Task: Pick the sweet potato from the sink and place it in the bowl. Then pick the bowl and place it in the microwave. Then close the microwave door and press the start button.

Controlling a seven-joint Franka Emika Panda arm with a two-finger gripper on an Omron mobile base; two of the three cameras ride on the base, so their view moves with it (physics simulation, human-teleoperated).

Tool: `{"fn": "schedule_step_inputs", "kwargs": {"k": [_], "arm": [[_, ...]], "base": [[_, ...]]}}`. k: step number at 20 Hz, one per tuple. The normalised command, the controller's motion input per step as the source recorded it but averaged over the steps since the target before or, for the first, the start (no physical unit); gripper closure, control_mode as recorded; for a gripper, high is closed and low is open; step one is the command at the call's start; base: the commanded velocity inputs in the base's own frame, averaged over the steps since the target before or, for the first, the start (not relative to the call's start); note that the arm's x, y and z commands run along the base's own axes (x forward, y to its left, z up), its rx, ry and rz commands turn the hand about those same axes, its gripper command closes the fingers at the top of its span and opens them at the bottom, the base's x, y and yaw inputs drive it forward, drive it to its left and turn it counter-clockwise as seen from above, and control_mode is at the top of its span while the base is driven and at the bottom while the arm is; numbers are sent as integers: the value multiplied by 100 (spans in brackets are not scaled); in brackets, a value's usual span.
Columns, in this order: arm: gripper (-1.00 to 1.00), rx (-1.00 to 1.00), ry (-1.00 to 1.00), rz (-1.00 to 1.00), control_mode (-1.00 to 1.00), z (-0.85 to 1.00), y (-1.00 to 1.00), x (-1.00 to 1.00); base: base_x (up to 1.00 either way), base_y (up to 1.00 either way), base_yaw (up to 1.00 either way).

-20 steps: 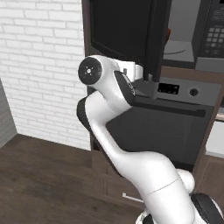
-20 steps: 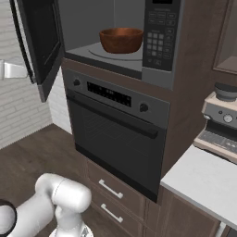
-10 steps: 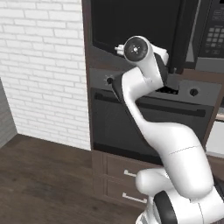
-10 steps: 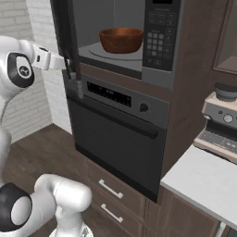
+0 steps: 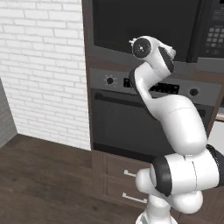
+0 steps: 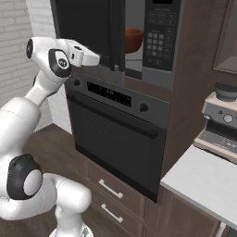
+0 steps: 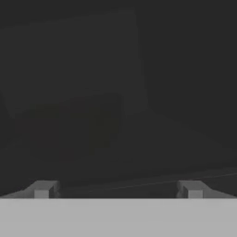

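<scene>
The microwave door (image 6: 88,28), a dark panel with a glass window, stands almost shut with a narrow gap left at its right edge. Through that gap I see the reddish-brown bowl (image 6: 133,40) inside the microwave (image 6: 139,69). The keypad panel (image 6: 159,37) is to the right of the gap. My gripper (image 6: 114,67) is open and empty, pressed close to the door's lower right edge. In the hand view the gripper (image 7: 118,190) faces the dark glass, fingertips (image 7: 44,189) wide apart. The sweet potato and the sink are out of view.
Under the microwave is a dark oven (image 6: 115,134) with knobs, a display strip and a bar handle, with drawers (image 6: 111,190) below. A coffee machine (image 6: 222,115) stands on the pale counter (image 6: 203,180) at the right. A white brick wall (image 5: 39,65) lies to the left.
The microwave door has swung from wide open to nearly shut. My arm has swept to the right with it, the gripper staying open.
</scene>
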Motion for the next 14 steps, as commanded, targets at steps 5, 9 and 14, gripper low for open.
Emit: {"fn": "schedule_step_inputs", "kwargs": {"k": [5, 9, 14], "arm": [[-100, 14, 0, -1, -100, 19, -56, 41], [-100, 13, 0, 0, -100, 6, -55, 46], [-100, 11, -1, 1, -100, -3, -56, 82]], "base": [[0, 0, 0], [0, 0, 0], [0, 0, 0]]}}
